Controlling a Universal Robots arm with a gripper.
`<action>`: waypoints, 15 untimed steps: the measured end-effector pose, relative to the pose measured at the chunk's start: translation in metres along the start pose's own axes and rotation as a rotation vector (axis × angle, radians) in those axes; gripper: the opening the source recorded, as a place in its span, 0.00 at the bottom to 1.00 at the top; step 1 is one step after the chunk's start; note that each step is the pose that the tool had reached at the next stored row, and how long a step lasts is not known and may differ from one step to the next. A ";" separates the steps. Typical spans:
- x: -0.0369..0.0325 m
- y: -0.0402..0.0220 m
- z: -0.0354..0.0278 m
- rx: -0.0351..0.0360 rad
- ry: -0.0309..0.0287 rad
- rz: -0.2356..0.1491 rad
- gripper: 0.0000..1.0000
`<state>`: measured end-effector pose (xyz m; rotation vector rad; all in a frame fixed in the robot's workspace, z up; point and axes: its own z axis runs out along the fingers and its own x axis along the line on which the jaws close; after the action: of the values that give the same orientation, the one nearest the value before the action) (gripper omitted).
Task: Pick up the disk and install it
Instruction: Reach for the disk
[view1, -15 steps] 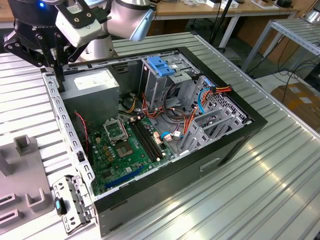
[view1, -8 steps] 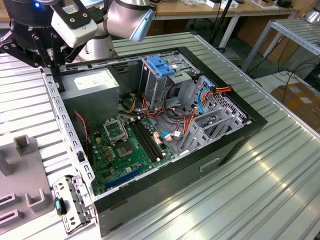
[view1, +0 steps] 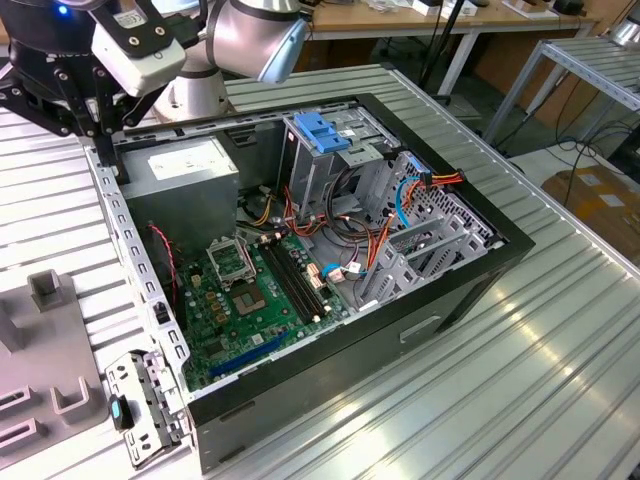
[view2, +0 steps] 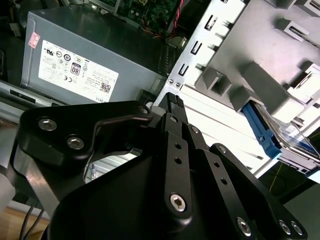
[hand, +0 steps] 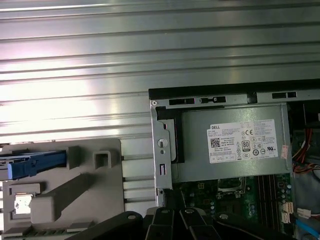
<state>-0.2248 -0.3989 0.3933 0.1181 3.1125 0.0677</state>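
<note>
Silver-grey arm (view1: 235, 30) with a pale blue joint cap (view1: 286, 50) — black, angular gripper (view2: 173, 100) links studded with silver screws (a white camera block (view1: 140, 50) sits alongside).

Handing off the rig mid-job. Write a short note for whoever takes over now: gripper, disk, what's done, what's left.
Gripper: hovers above the corner of the open computer case, by the power supply; carries no disk; shut.
Disk: lies in the grey fixture on the table beside the case, apart from the gripper.
Done: nothing with the disk yet.
Left: the pickup and the install.
</note>
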 end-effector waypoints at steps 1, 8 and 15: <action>0.0015 -0.0001 0.0000 0.0000 0.0000 0.000 0.11; 0.0072 -0.0005 -0.0002 0.0000 0.0000 0.000 0.11; 0.0129 -0.0010 -0.0004 0.0000 0.0000 0.000 0.11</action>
<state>-0.2377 -0.3990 0.3933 0.1179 3.1125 0.0677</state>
